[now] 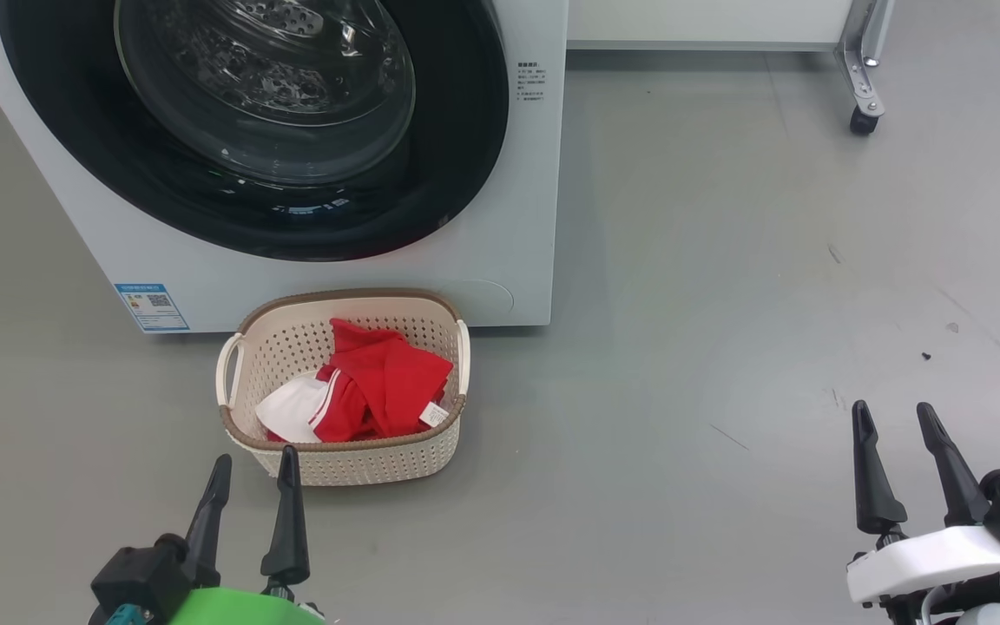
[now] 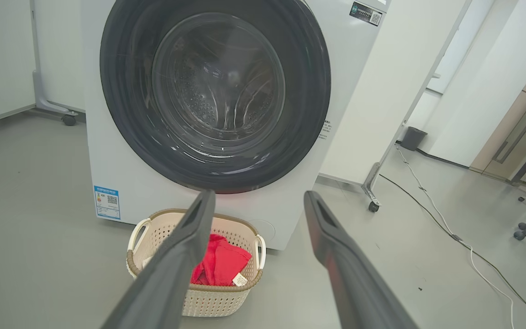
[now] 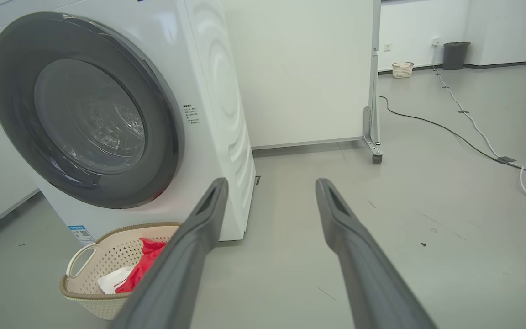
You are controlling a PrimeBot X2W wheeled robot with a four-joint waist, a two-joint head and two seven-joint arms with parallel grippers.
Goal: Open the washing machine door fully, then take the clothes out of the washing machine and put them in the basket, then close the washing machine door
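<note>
The white washing machine stands ahead with its round black-rimmed door shut flat against the front. On the floor before it sits the cream basket, holding the red and white clothes. My left gripper hovers open just in front of the basket's near rim, holding nothing. My right gripper stands open and bare over the floor, far right of the basket.
A white partition on castor wheels stands right of the machine. Cables run across the grey floor. A dark bin and another small basket stand by the far wall.
</note>
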